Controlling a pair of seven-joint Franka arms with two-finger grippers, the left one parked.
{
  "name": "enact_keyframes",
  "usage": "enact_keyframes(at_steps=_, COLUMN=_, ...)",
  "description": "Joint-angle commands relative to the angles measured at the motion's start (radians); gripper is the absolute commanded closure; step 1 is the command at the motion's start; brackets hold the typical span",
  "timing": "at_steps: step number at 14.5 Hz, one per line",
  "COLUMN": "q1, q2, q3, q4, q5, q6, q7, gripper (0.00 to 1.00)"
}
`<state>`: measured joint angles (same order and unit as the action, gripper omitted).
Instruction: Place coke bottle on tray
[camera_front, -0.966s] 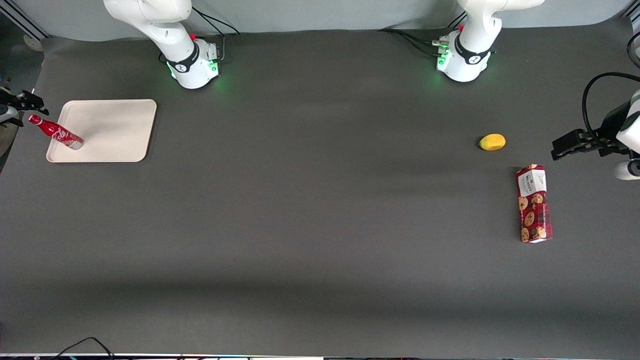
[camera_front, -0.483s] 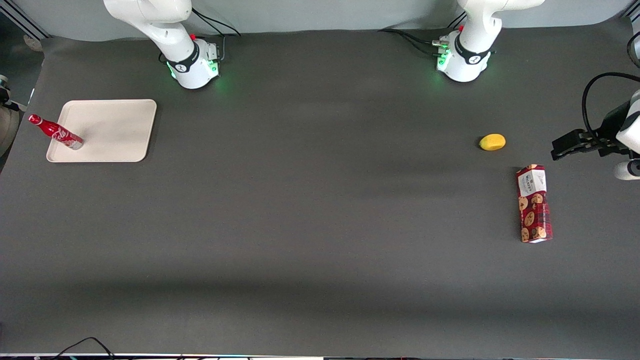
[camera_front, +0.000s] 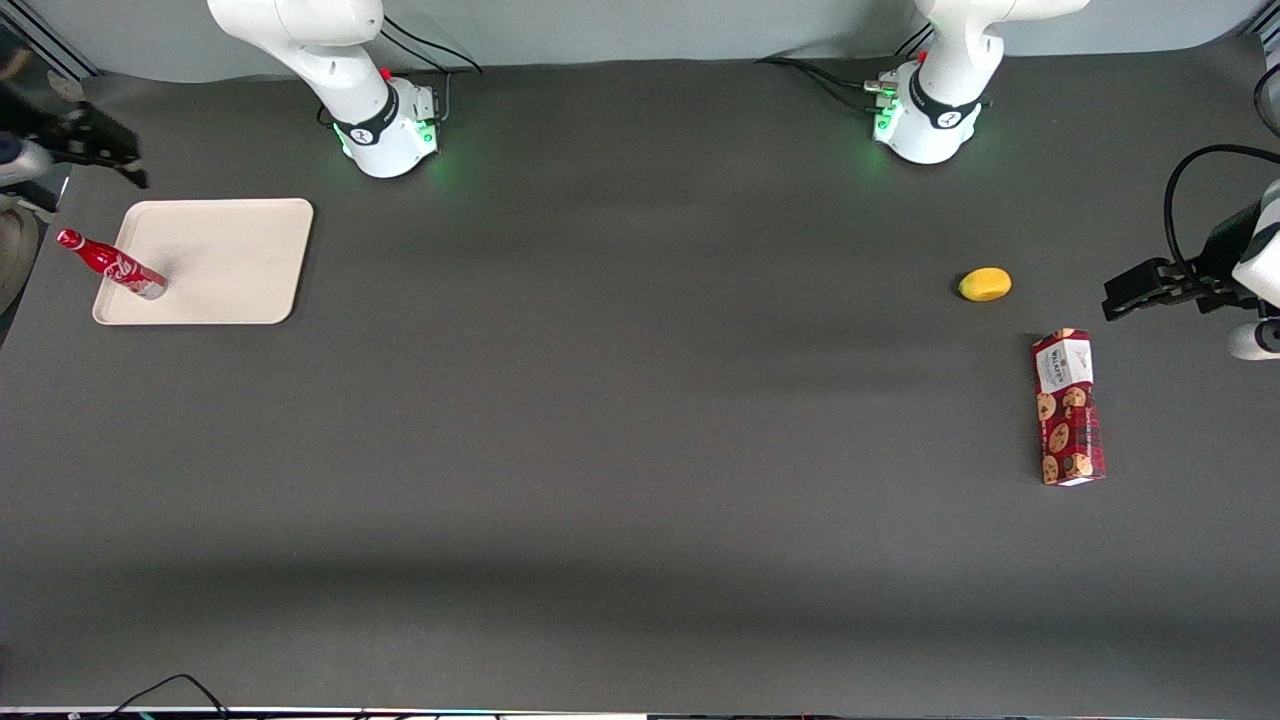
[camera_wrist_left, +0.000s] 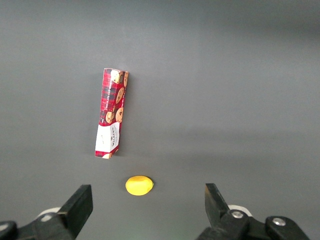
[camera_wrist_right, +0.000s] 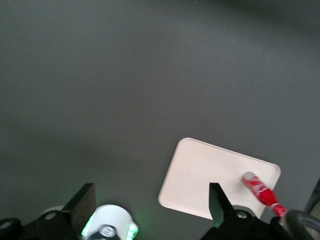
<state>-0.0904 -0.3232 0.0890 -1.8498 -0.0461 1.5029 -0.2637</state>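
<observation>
The coke bottle (camera_front: 110, 265), red with a red cap and white script, lies with its base on the cream-white tray (camera_front: 230, 260), at the tray's corner toward the working arm's end of the table and nearer the front camera. The right wrist view shows the same bottle (camera_wrist_right: 260, 189) on the tray (camera_wrist_right: 210, 175). My gripper (camera_front: 125, 165) hangs above the table, farther from the front camera than the tray and apart from the bottle. It is open (camera_wrist_right: 151, 200), its fingers wide apart with nothing between them.
A yellow fruit (camera_front: 985, 284) and a long red cookie box (camera_front: 1068, 407) lie toward the parked arm's end of the table. The working arm's white base (camera_front: 385, 125) stands beside the tray, farther from the front camera.
My gripper has drawn away from beside the bottle's cap, slipping almost out of the front view and then coming back farther from the camera. The bottle and tray have not moved.
</observation>
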Motion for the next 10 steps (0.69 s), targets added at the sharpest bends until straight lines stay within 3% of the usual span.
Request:
enact_keyframes(at_steps=1, q1=-0.025, q2=0.074, q3=0.076, q4=0.099, q5=0.028, q6=-0.009, q7=0.148, gripper=0.00)
enact_keyframes(at_steps=4, q1=-0.022, q2=0.164, q3=0.084, q4=0.227, q5=0.031, q6=-0.010, q7=0.170, gripper=0.00)
enact_keyframes(at_steps=7, q1=-0.026, q2=0.164, q3=0.078, q4=0.233, q5=0.089, q6=-0.010, q7=0.257, gripper=0.00)
enact_keyframes(at_steps=10, q1=-0.025, q2=0.161, q3=0.077, q4=0.231, q5=0.092, q6=-0.012, q7=0.268, gripper=0.00)
